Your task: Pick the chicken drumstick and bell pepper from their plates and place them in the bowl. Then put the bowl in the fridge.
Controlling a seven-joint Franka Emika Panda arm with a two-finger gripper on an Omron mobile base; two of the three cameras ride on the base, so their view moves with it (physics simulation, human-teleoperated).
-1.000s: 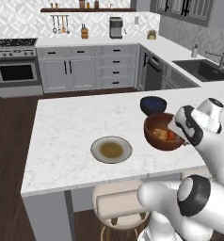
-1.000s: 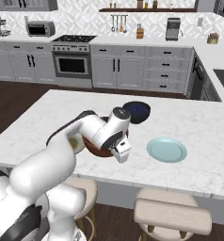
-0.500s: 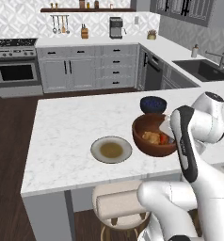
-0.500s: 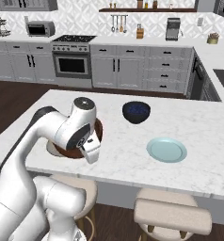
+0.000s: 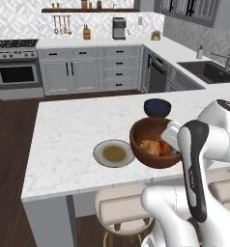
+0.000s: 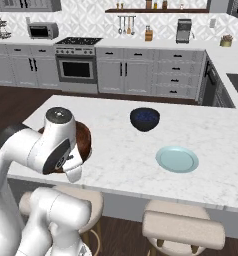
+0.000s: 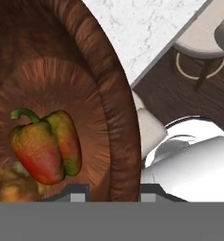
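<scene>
The large reddish-brown wooden bowl (image 5: 147,131) hangs over the island's near edge, right beside the grey plate (image 5: 113,153). My gripper (image 7: 114,194) is shut on the bowl's rim (image 7: 115,99), one fingertip inside and one outside. The bell pepper (image 7: 44,146), red and green with a curled stem, lies in the bowl next to the golden chicken drumstick (image 7: 8,184). Both show in the left base view too, the drumstick (image 5: 149,146) left of the pepper (image 5: 164,148). The teal plate (image 6: 177,159) lies bare on the counter's right side. The fridge is out of view.
A dark blue glossy bowl (image 5: 157,107) stands on the island behind the wooden bowl. Padded stools (image 6: 183,229) sit under the near counter edge. The stove (image 6: 77,61), cabinets and sink counter (image 5: 211,72) line the far walls across dark floor.
The arm has swung left with the bowl in its grip, from beside the blue bowl toward the grey plate and the near counter edge. The food has stayed inside.
</scene>
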